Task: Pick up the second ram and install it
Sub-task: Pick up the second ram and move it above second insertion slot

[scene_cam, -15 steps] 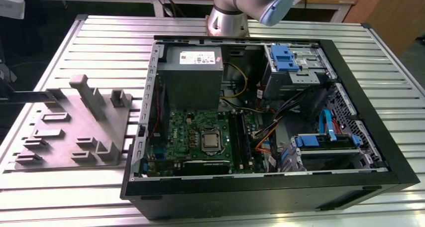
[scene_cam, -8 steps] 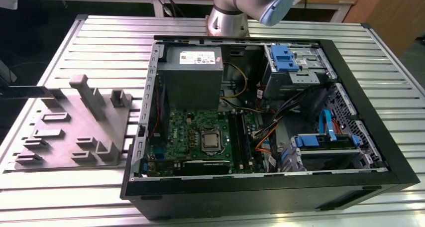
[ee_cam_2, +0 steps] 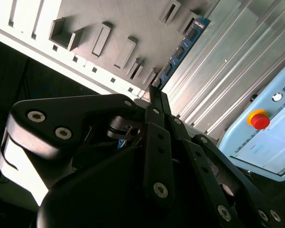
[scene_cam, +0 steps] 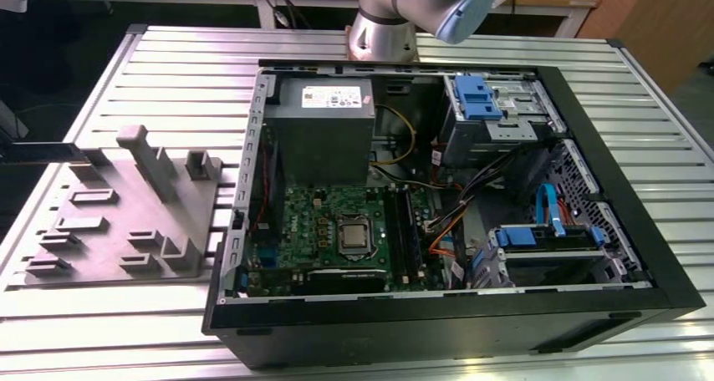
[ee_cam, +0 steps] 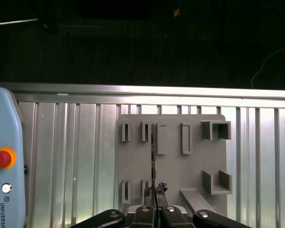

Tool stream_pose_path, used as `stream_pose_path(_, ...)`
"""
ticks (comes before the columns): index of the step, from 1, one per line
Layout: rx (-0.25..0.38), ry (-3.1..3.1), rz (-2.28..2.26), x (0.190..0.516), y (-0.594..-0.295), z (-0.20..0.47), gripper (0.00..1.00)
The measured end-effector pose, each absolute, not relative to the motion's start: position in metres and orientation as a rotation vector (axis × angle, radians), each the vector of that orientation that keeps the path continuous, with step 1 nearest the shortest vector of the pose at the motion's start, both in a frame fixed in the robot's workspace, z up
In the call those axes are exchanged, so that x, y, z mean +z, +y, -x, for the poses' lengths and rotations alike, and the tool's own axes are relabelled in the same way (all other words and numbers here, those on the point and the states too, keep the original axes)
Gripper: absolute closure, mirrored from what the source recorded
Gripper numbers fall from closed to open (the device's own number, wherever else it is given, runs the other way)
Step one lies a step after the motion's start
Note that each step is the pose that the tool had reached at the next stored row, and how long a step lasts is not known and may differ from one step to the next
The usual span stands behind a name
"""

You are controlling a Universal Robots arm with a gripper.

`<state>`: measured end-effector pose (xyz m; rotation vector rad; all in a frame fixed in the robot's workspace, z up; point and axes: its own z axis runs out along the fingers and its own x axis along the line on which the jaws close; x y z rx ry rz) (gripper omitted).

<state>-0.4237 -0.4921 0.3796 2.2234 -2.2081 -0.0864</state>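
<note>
The second ram [ee_cam_2: 181,51] is a thin blue-green strip with a row of black chips. My gripper [ee_cam_2: 154,91] is shut on one end of it. In the first wrist view the ram [ee_cam: 153,147] appears edge-on, running out from my gripper [ee_cam: 154,191] across the grey fixture plate [ee_cam: 194,166], between its slotted holders. I cannot tell whether the strip touches the plate. In the exterior view the fixture plate [scene_cam: 112,222] lies left of the open computer case [scene_cam: 446,314]. Inside the case, the green motherboard [scene_cam: 323,222] has long black slots [scene_cam: 409,231].
A teach pendant [ee_cam: 4,161] with a red button lies on the ribbed aluminium table [ee_cam: 76,156] beside the plate. The power supply [scene_cam: 323,122], blue drive cages [scene_cam: 480,97] and cables [scene_cam: 446,222] crowd the case. A dark bar [scene_cam: 39,151] reaches in at the exterior view's left edge.
</note>
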Motion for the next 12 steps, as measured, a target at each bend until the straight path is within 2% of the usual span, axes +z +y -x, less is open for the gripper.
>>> stream_pose_path(12, -0.086, -2.208, -2.223, 0.380, -0.492, 0.406, 0.89)
